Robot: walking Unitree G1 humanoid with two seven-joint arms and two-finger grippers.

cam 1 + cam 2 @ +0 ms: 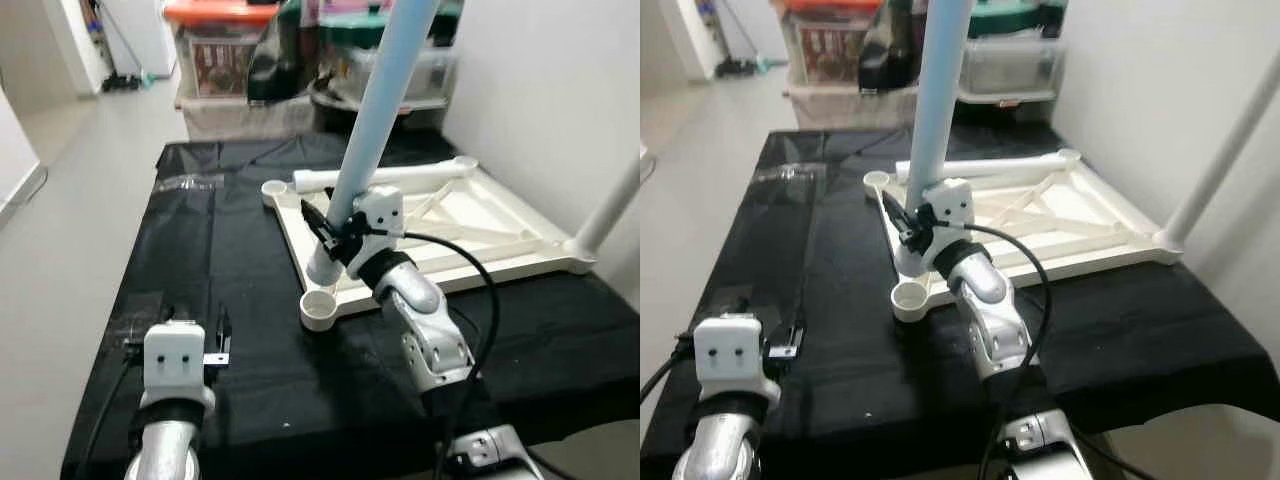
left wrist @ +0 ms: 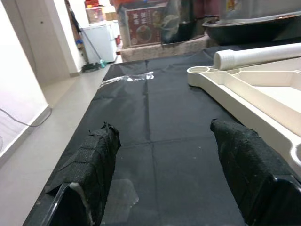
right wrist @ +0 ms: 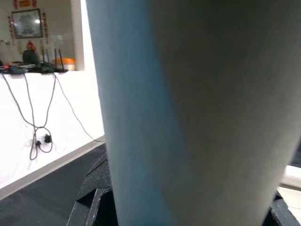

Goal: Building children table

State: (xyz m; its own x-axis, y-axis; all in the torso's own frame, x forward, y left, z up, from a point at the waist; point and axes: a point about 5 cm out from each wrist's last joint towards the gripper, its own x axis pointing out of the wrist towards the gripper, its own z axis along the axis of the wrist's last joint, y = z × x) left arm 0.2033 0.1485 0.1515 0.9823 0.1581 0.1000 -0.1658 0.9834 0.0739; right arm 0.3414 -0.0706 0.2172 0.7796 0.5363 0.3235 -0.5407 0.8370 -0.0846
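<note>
We see the white tabletop point(image 1: 480, 215) lying upside down on the black cloth point(image 1: 250, 330), right of centre in the head views. One white leg point(image 1: 612, 212) already stands in the corner at the right edge of the frame, and a loose white leg point(image 1: 380, 176) lies along the tabletop's upper edge. The right gripper point(image 1: 335, 235), at centre frame, is clamped around the pale blue leg point(image 1: 380, 110), which leans up toward the top edge; its lower end sits just above and beside the open corner socket point(image 1: 319, 308). We judge it not yet seated, so this leg, the loose one and a further corner remain. The left gripper point(image 1: 222, 338), at the lower left, hovers over the cloth with its jaws spread and nothing between them.

The blue leg's upper end is cut off, and its foot is partly hidden by the fingers.
</note>
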